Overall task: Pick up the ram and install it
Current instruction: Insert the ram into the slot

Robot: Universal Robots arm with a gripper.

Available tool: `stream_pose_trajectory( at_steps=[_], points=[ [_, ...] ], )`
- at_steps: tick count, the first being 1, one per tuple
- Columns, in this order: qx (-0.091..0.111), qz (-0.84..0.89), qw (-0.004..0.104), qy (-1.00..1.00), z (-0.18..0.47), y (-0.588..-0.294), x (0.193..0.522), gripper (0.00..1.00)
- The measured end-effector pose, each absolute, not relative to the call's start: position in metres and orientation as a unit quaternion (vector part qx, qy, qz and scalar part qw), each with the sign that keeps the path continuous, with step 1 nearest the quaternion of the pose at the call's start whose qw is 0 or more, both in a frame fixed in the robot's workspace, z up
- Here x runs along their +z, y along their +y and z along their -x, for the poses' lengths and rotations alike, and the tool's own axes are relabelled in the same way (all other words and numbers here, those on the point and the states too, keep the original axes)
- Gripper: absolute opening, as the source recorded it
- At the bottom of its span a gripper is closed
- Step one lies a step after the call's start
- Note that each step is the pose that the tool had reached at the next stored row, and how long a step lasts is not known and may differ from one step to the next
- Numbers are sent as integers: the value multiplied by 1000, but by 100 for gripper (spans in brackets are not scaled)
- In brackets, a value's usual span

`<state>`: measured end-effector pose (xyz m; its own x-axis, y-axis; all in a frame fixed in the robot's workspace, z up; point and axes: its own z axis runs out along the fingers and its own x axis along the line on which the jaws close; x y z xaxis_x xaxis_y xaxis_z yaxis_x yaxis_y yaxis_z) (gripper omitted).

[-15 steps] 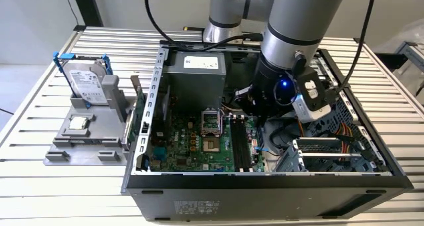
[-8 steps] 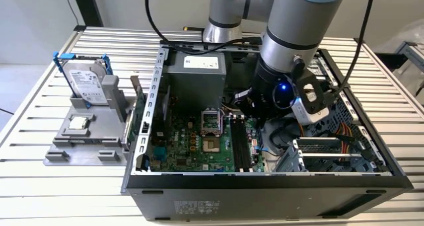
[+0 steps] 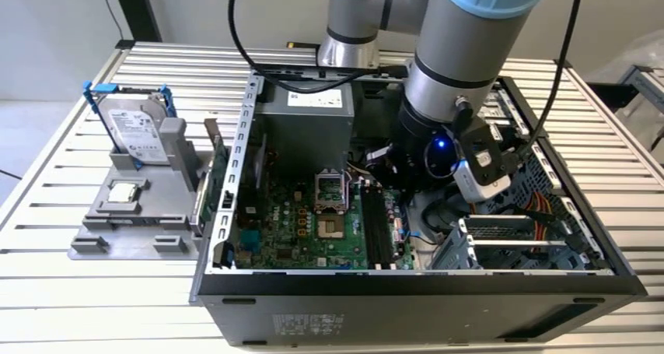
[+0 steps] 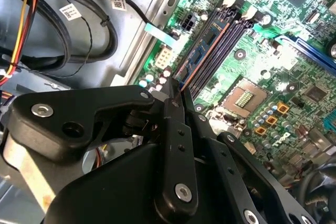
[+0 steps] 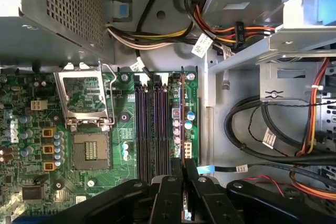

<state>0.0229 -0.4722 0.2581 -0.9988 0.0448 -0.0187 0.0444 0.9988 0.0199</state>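
Note:
The ram (image 5: pixel 181 114) is a thin stick held on edge above the black memory slots (image 5: pixel 152 129) on the green motherboard (image 5: pixel 31 145). In the second wrist view the ram (image 4: pixel 206 45) runs away from the fingertips along the same slot row. My gripper (image 5: pixel 184 167) is shut on the middle of the stick, one black finger on each face; it shows again as the gripper (image 4: pixel 174 92) in the second wrist view. In the exterior view my arm (image 3: pixel 456 66) reaches down into the open computer case (image 3: pixel 415 288), over the memory slots (image 3: pixel 375 226).
Cable bundles (image 5: pixel 273 135) and a metal drive cage (image 5: pixel 294 51) lie beside the slots. The open processor socket (image 5: pixel 86 114) sits on the other side. Outside the case, a grey stand (image 3: pixel 130 222) carries a hard drive in a blue frame (image 3: pixel 135 128) and a square chip (image 3: pixel 124 191).

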Motion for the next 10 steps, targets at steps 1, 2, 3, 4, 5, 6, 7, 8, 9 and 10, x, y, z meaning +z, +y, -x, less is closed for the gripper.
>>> stream_pose_trajectory(
  at_steps=[1, 2, 3, 4, 5, 6, 7, 8, 9, 10],
  points=[
    [10, -22, 10, 1000, -23, -472, 258, 0],
    [10, -22, 9, 1000, -23, -472, 258, 0],
    [10, -22, 9, 1000, -23, -472, 258, 0],
    [10, -22, 9, 1000, -23, -472, 258, 0],
    [10, -22, 9, 1000, -23, -472, 257, 0],
    [10, -22, 9, 1000, -23, -472, 257, 0],
    [10, -22, 9, 1000, -23, -472, 256, 0],
    [10, -22, 9, 1000, -23, -473, 255, 0],
    [10, -22, 9, 1000, -23, -473, 254, 0],
    [10, -22, 9, 1000, -23, -473, 253, 0]
  ],
)
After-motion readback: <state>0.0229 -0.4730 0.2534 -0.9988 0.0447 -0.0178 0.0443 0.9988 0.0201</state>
